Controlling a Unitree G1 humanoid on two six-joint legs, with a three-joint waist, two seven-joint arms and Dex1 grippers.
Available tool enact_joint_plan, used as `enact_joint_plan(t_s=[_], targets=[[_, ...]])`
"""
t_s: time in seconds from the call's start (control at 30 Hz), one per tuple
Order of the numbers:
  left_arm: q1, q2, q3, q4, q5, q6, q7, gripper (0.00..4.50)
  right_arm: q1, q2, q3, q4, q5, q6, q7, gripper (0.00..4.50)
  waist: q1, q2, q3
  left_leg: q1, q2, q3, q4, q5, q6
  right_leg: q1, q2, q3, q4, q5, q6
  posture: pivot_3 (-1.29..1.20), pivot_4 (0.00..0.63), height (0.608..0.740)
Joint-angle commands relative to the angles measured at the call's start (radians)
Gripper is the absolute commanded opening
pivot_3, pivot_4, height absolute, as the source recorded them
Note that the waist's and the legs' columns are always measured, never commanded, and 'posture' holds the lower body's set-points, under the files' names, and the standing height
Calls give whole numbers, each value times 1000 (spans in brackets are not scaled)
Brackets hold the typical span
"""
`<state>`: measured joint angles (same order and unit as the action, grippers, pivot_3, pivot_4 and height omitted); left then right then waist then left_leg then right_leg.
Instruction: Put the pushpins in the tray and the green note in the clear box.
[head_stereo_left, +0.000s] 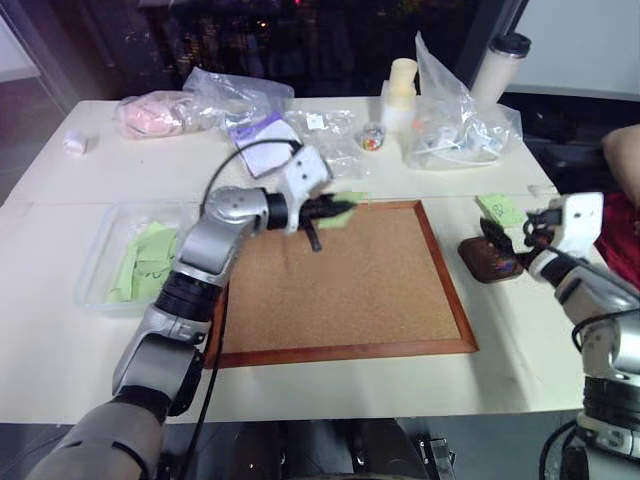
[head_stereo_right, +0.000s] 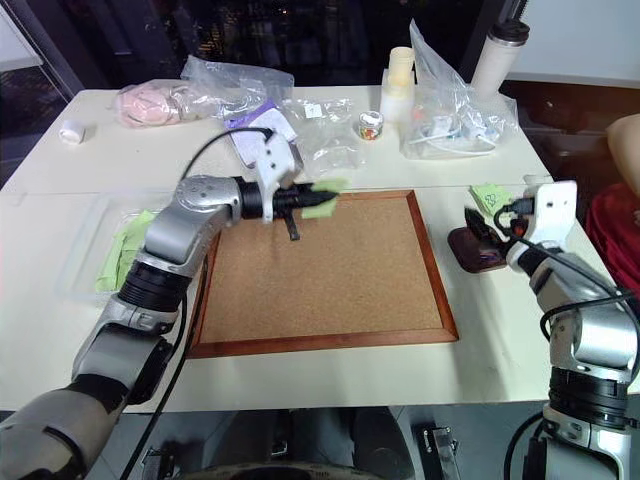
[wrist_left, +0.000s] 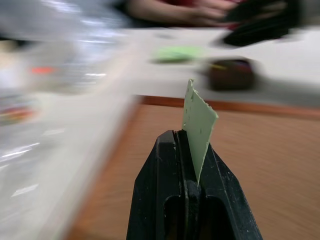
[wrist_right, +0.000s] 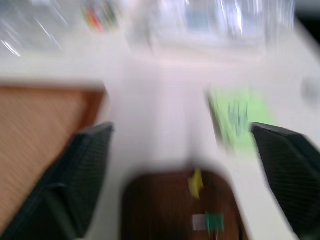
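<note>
L gripper (wrist_left: 192, 165) pinches green note (wrist_left: 198, 125) edge-on above corkboard (head_stereo_left: 350, 290); clear box (head_stereo_left: 95, 262) sits back along its arm, so swing there w/o loosening. R gripper (wrist_right: 185, 165) spread wide, tray (wrist_right: 180, 210) w/ pushpins (wrist_right: 207, 221) on table below its fingers.

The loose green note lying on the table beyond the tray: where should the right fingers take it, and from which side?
The green note lies flat on the table just past the tray, so probably come from above and pinch its near edge. The open right gripper hangs over the tray, short of it.
</note>
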<state>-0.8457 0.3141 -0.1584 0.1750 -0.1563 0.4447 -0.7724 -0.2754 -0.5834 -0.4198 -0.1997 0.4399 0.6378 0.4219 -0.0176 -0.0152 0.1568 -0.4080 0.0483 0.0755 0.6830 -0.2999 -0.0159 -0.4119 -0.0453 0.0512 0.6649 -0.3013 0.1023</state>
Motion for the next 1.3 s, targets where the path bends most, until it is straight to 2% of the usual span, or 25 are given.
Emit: enact_joint_plan(t_s=[0.03,0.1,0.17,0.23,0.33,0.43,0.63,0.73,0.8,0.97,1.13,1.23,1.3], targets=[[-82,43,243,-55,78,152,368,0,-94,-29,67,-193,205,81,147,4455,-2,0,0,0,0,0,0,0,0,0,0,0,0,0,0,0,150,734],[-62,109,335,-167,120,370,474,0,-161,-45,162,-249,305,161,243,4455,-23,0,1,0,1,0,0,0,0,-1,0,0,1,0,0,0,150,734],[-14,152,357,-280,145,589,514,0,-192,-62,233,-268,334,201,291,4455,-27,0,1,0,1,-2,-2,0,1,-2,2,0,0,0,0,0,150,734],[42,178,387,-422,164,806,551,0,-219,-79,305,-281,350,225,341,4455,-20,0,1,-1,1,-5,-3,0,0,0,1,-1,0,0,0,0,150,734],[106,215,406,-596,200,1021,603,0,-243,-90,386,-282,349,229,405,4455,6,-4,3,-2,0,-5,0,0,0,0,-4,-2,0,0,0,0,150,734],[161,217,438,-678,207,1141,625,0,-260,-82,456,-258,304,201,439,4455,14,-11,7,-3,-1,-6,2,0,0,2,-5,-2,0,1,1,0,150,734],[200,188,507,-680,219,1165,663,0,-268,-54,503,-213,256,154,454,4455,12,-11,6,-1,-2,-6,2,0,-1,2,-5,-2,-1,1,2,0,150,734],[227,184,515,-677,211,1144,663,933,-259,-49,507,-215,255,151,453,4500,6,-11,6,-1,-1,-6,1,1,-1,1,-4,-2,-1,1,2,0,150,734],[239,177,514,-673,202,1142,657,1788,-246,-55,500,-220,255,155,451,4500,5,-11,6,-1,-1,-6,1,1,-1,1,-4,-2,0,1,2,0,150,734],[236,180,505,-660,191,1131,655,4409,-216,-80,474,-242,262,170,441,4500,6,-11,6,-1,-1,-6,1,1,-1,1,-5,-2,0,1,2,0,150,734],[194,192,509,-652,149,1054,613,4466,-179,-98,418,-276,289,199,412,4500,7,-11,6,-1,-1,-6,1,1,-1,1,-5,-2,0,1,2,0,150,734],[146,245,485,-649,53,964,488,4466,-146,-92,317,-307,374,250,359,4500,8,-12,7,-2,-1,-6,1,1,-1,1,-5,-2,0,1,2,0,150,734],[125,273,475,-653,-64,945,352,4466,-108,-92,239,-334,450,290,317,4500,7,-12,7,-2,-1,-6,1,1,-2,1,-6,-2,-1,1,2,0,150,734]])
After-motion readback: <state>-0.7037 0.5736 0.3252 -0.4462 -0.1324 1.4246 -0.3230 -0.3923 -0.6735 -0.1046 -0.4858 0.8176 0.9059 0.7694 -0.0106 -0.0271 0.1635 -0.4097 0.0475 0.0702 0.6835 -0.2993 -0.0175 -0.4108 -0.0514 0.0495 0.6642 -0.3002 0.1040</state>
